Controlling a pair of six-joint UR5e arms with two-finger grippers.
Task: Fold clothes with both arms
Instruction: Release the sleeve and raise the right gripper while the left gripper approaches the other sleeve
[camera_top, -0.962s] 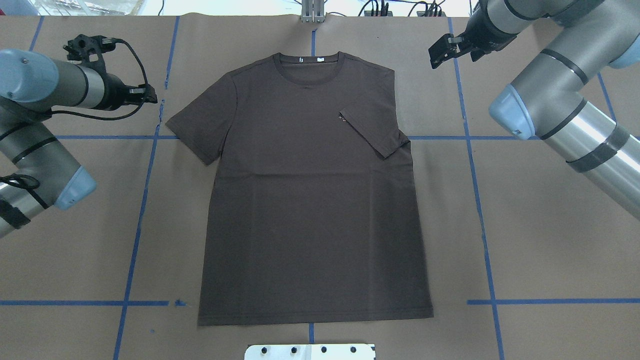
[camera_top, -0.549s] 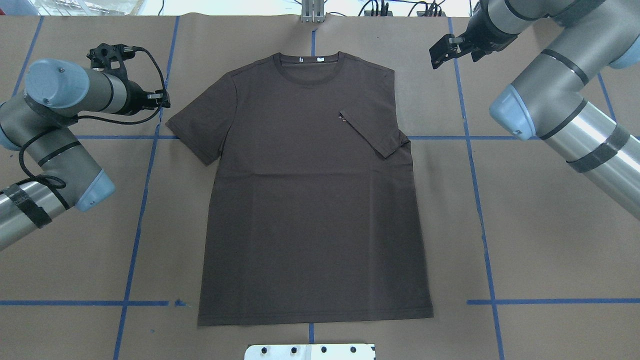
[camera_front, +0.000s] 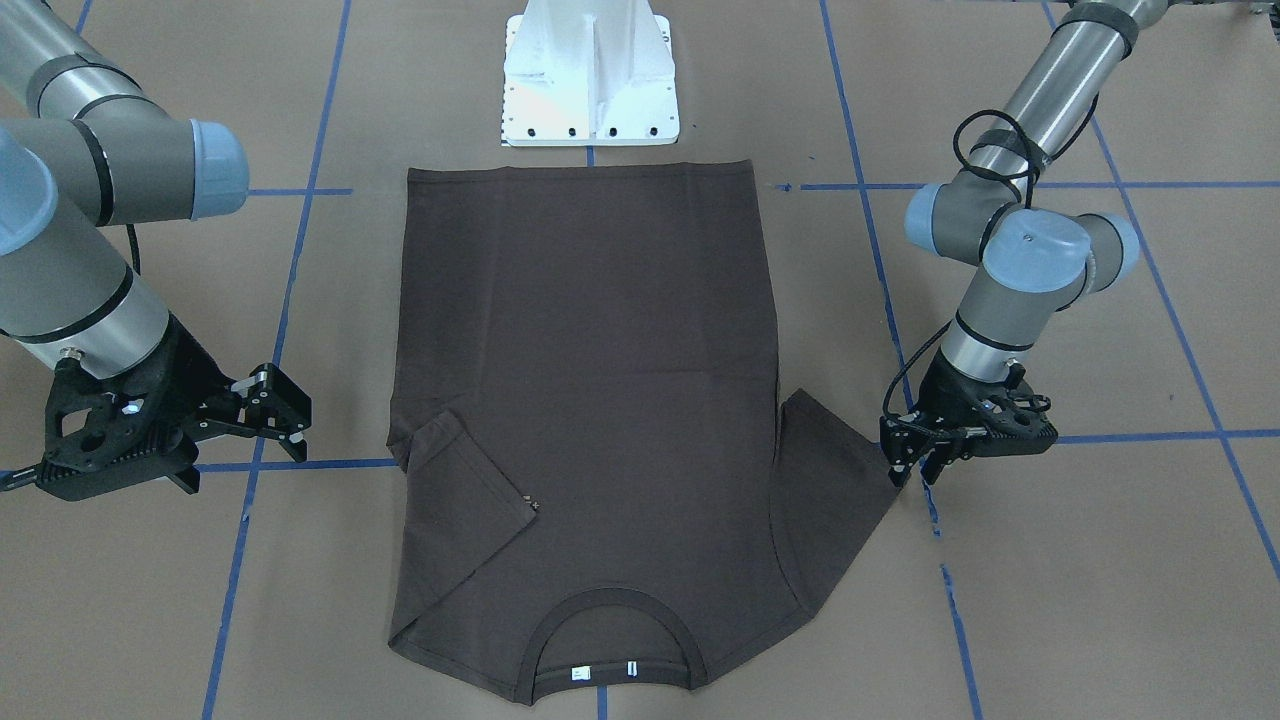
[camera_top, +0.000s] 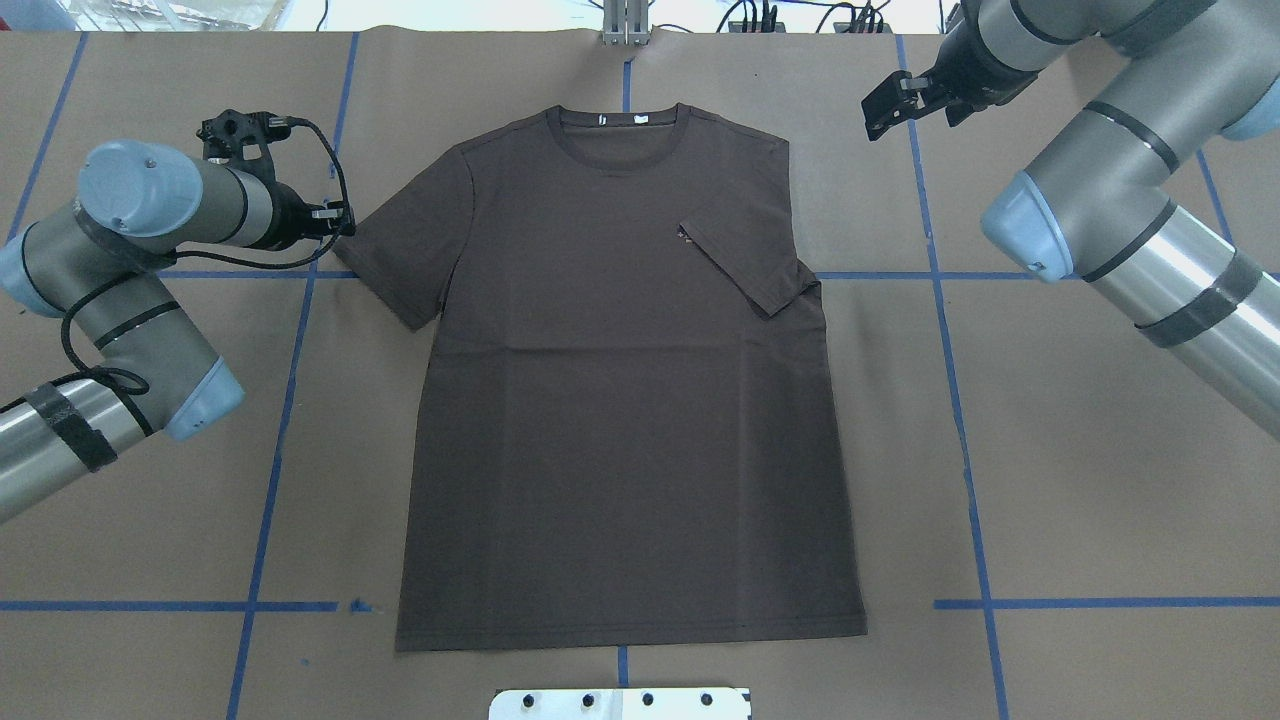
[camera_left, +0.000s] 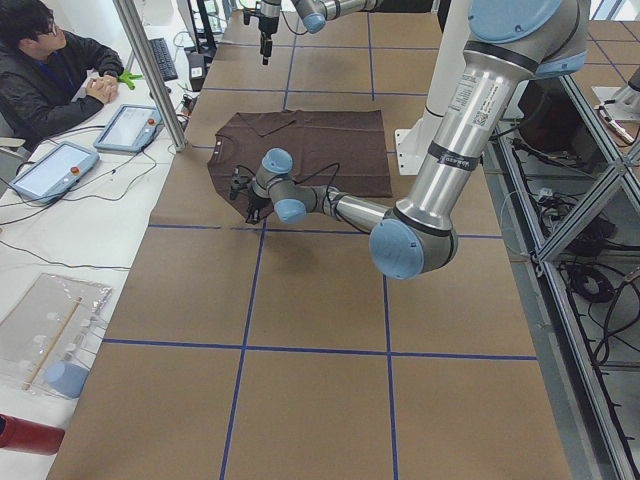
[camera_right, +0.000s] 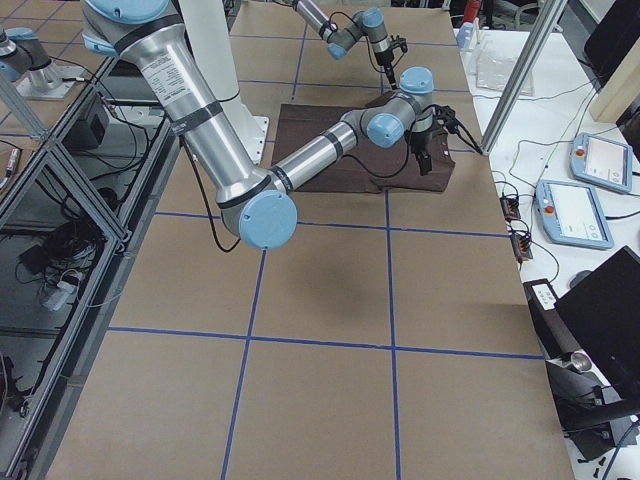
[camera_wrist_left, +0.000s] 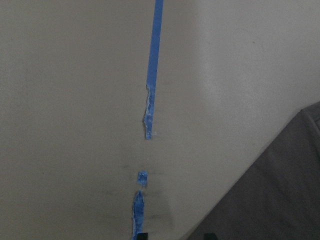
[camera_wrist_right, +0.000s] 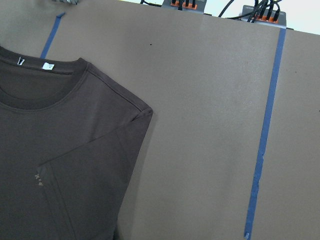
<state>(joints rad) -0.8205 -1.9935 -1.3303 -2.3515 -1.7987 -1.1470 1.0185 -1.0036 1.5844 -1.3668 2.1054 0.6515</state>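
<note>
The dark brown T-shirt (camera_top: 620, 400) lies flat on the brown paper, collar and white neck tags (camera_top: 640, 119) at the far side. Its sleeve on the right arm's side (camera_top: 745, 265) is folded in over the chest, next to the small pale logo. The other sleeve (camera_top: 400, 250) lies spread out. My left gripper (camera_top: 340, 222) is open and low at that sleeve's outer edge; the left wrist view shows the sleeve edge (camera_wrist_left: 280, 200) beside torn blue tape. My right gripper (camera_top: 880, 105) is open and empty, beyond the shirt's far right shoulder. In the front view the left gripper (camera_front: 915, 455) touches the sleeve tip and the right gripper (camera_front: 280, 405) stands apart.
The white pedestal base (camera_front: 590, 75) stands at the shirt's hem side. Blue tape lines (camera_top: 960, 420) grid the paper. A metal post (camera_top: 625, 25) and cables stand at the far edge. An operator (camera_left: 50, 60) sits by tablets (camera_left: 125, 125) beyond that edge.
My left arm has swung right and toward the shirt, bringing its gripper to the spread sleeve's edge. My right gripper has barely moved. The shirt has not moved.
</note>
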